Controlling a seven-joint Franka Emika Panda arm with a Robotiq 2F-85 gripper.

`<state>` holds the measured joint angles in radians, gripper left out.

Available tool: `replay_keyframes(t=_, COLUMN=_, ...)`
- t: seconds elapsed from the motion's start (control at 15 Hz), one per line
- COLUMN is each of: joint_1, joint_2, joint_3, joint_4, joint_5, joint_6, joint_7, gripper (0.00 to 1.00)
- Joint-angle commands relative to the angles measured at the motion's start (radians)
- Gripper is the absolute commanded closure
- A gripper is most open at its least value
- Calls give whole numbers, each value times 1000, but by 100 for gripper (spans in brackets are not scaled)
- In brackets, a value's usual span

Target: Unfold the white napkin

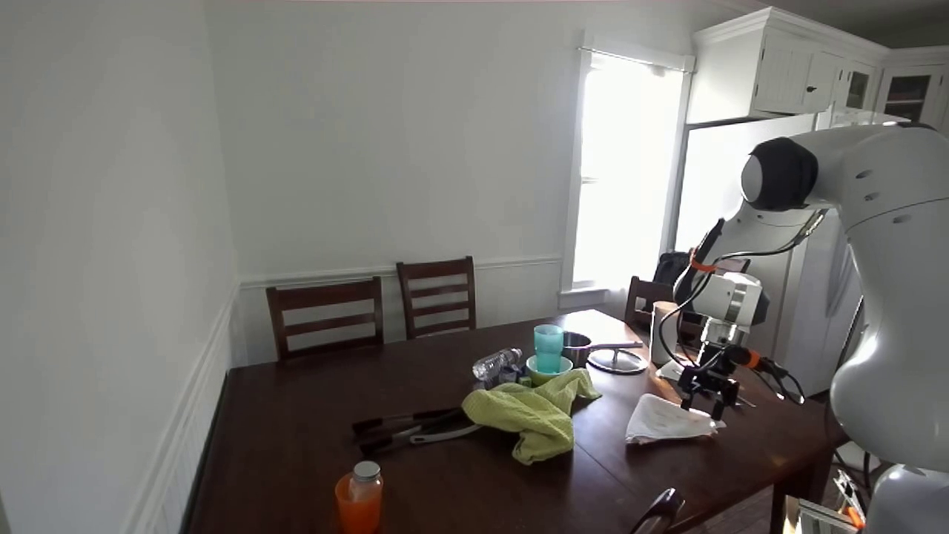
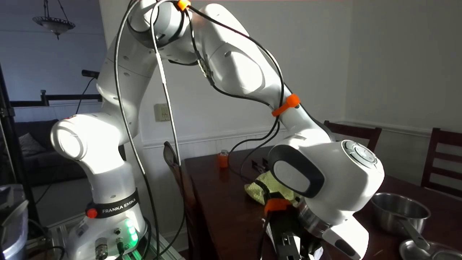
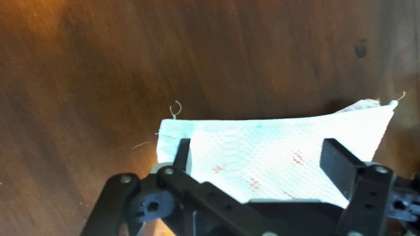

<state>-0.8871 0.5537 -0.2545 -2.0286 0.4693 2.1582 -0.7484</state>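
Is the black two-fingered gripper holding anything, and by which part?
Nothing is held: the gripper stands open over the thin, textured white napkin on the dark brown wooden table.

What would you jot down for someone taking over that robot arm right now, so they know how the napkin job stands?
Gripper: open, holding nothing, right over the white napkin; whether it touches it, I can't tell.
Where: the napkin lies on the dark table, apart from the yellow-green cloth.
Done: gripper in place; no unfolding that I can make out. The napkin looks folded, with what seems an under layer peeking out near one corner.
Left: probably pinch the top layer, swing it over, lay it flat.
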Motion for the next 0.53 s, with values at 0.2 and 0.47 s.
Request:
replay_keyframes(t=0.2, joint_1=-50, joint_2=48, joint_3=26, joint_4=60, joint_5=-23, joint_6=45, joint_7=43, gripper=0)
replay_keyframes(t=0.47, joint_1=-58, joint_2=60, joint_3=28, joint_4=64, joint_5=-39, joint_6=46, joint_7=62, gripper=0)
